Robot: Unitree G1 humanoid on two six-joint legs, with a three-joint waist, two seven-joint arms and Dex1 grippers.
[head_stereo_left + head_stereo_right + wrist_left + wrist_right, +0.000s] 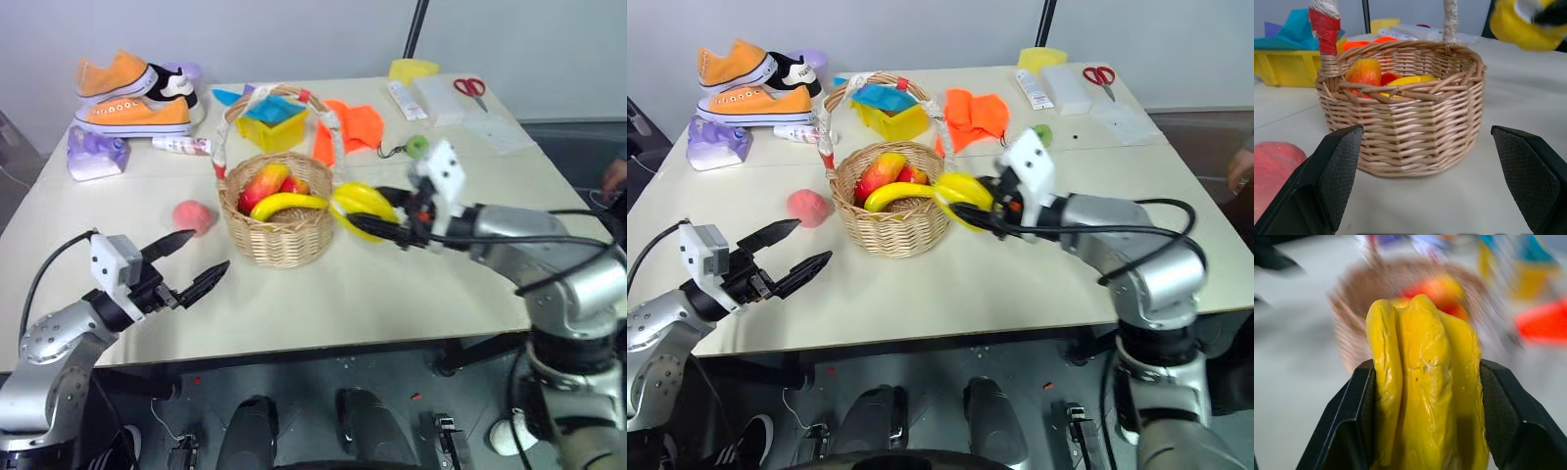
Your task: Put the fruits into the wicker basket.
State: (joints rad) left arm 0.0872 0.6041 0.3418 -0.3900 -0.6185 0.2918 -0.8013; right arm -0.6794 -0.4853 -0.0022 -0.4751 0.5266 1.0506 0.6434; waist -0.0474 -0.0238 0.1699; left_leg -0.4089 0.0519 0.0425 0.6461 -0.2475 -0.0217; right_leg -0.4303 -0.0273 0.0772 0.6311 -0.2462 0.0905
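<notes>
Yellow oval fruit point(963, 197) sits clamped in the right gripper point(982, 217) beside the wicker basket point(887, 223) rim (ready to drop), left gripper point(792, 252) gaping empty.

Silver-grey metal arms point(534, 257) carry white wrist camera blocks point(113, 260), looping black cables point(49, 266) and textured black fingers point(1334, 169).

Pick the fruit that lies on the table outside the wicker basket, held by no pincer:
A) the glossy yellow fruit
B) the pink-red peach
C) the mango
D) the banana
B: the pink-red peach lies on the table beside the wicker basket, while the right pincer grips the glossy yellow fruit.
</notes>
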